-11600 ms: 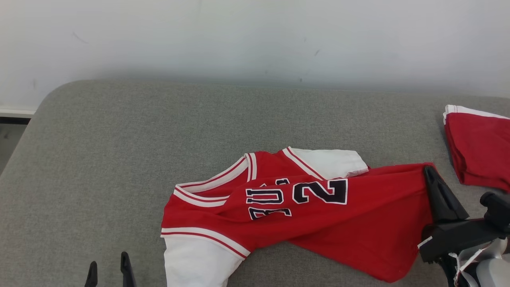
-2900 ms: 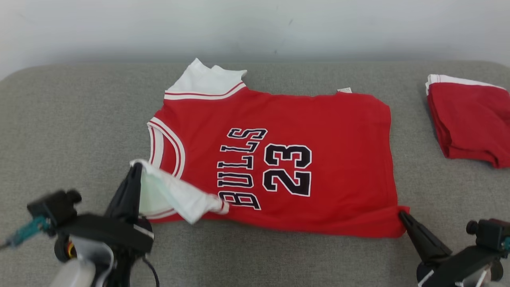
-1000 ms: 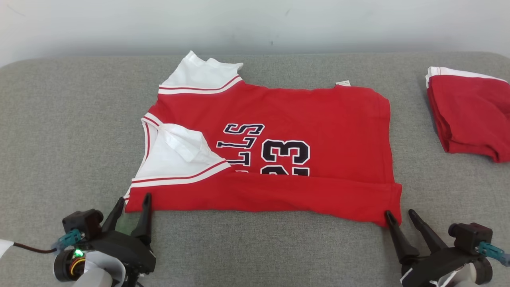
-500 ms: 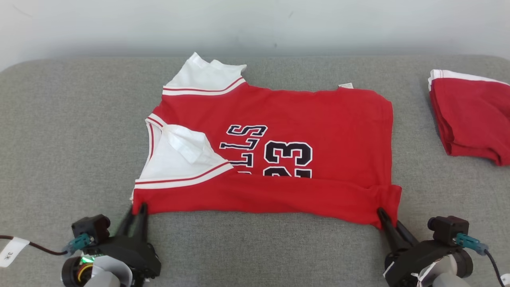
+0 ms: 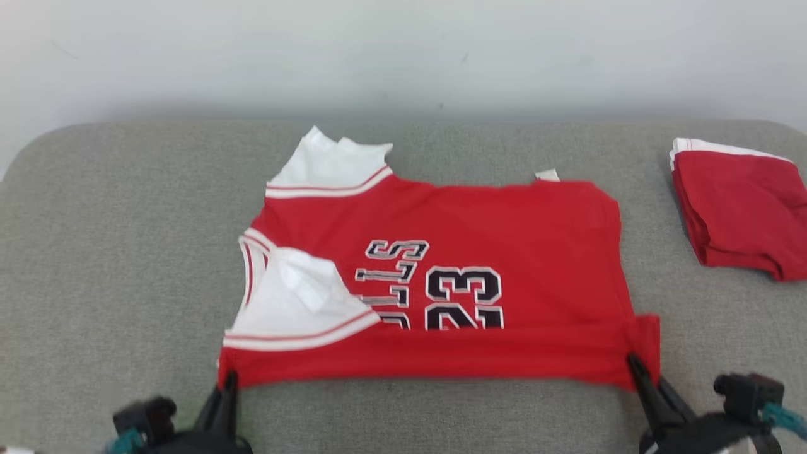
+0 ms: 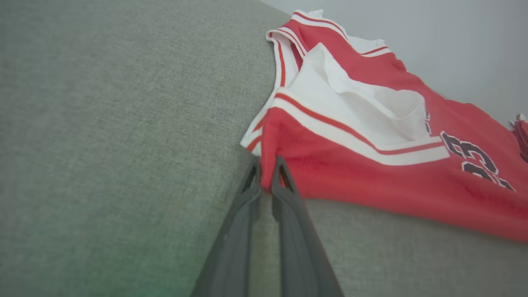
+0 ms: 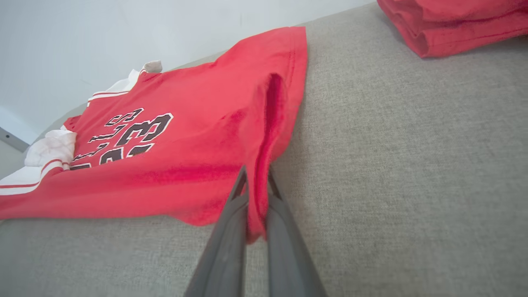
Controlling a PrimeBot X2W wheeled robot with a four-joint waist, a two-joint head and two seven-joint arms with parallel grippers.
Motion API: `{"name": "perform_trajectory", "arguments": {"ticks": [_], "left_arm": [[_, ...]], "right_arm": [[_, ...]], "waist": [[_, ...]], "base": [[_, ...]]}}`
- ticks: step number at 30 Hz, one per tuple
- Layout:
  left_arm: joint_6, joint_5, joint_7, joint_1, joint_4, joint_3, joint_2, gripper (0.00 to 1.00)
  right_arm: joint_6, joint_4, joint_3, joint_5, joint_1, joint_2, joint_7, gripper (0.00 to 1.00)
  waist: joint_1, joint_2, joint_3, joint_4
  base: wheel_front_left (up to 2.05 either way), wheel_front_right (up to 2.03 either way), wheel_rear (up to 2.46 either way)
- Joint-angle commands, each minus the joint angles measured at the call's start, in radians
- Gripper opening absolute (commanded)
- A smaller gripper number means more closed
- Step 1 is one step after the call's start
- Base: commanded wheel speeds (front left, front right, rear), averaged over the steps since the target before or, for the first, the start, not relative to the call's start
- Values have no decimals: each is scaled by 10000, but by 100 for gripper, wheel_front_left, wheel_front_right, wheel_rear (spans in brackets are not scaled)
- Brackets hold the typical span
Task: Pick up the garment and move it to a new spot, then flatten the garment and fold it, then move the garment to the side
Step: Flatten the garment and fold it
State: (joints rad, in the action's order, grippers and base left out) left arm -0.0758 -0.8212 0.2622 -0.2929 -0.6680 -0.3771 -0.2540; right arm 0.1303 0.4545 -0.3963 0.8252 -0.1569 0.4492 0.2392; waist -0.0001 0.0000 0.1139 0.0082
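Behind, a pale wall (image 5: 403,50) meets the grey surface (image 5: 126,252) holding the jersey (image 5: 504,227).

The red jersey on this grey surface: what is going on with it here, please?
A two-armed robot is folding the red jersey on a grey padded surface. The left claw is shut on the near corner at the shoulder end, and the right claw is shut on the near corner at the hem end. The near white sleeve already lies folded over the chest. A second red garment lies folded at the right, apart.
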Motion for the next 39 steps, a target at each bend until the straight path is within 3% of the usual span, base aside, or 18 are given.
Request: {"name": "perform_trajectory", "arguments": {"ticks": [1, 10, 19, 20, 21, 22, 23, 29, 33, 36, 39], "left_arm": [[154, 7, 25, 526, 364, 35, -17, 0], [1127, -142, -406, 2300, 2897, 20, -215, 0], [1651, -314, -665, 2991, 3980, 128, -328, 0], [1659, -319, -684, 3005, 3959, 129, -333, 0], [1684, -243, -702, 3004, 3902, 83, -378, 25], [1683, -170, -624, 2990, 3867, 86, -400, 85], [1669, -148, -559, 2992, 3805, 110, -379, 100], [1480, 184, -140, 3130, 3760, 247, -393, 100], [1656, 1494, 17, 3027, 3931, 411, -632, 100], [1821, 2616, 32, 2990, 4548, 1021, -185, 100], [1679, 3692, 22, 3338, 4921, 1691, 275, 100]], "right_arm": [[2, -174, 136, 22, 398, 141, -97, 0], [2, -1389, 1142, -236, 2011, 178, -939, 0], [2, -2048, 1951, -976, 2393, -341, -1596, 0], [2, -2026, 2034, -1164, 2355, -413, -1621, 42], [2, -2000, 2089, -1311, 2333, -515, -1663, 100], [2, -1990, 2134, -1451, 2297, -608, -1675, 100], [2, -2002, 2196, -1567, 2252, -685, -1659, 100], [2, -2257, 2504, -2056, 2172, -943, -1203, 100], [2, -2380, 2510, -2423, 2023, -1173, -703, 100], [2, -2459, 2501, -2574, 1969, -1363, -280, 100], [2, -2306, 2458, -2941, 1966, -1587, 40, 100]], "waist": [[1, 0, -107, 87], [1, 0, -8, 196], [1, 0, 133, 141], [1, 0, 110, 145], [1, 0, 87, 146], [1, 0, 61, 147], [1, 0, 26, 151], [1, 0, -166, 129], [1, 0, -361, 162], [1, 0, -474, 225], [1, 0, -614, 233]], "base": [[0, 0, 0], [0, 0, 0], [0, 0, 0], [0, 0, 0], [0, 0, 0], [0, 0, 0], [0, 0, 0], [0, 0, 0], [0, 0, 0], [0, 0, 0], [0, 0, 0]]}}
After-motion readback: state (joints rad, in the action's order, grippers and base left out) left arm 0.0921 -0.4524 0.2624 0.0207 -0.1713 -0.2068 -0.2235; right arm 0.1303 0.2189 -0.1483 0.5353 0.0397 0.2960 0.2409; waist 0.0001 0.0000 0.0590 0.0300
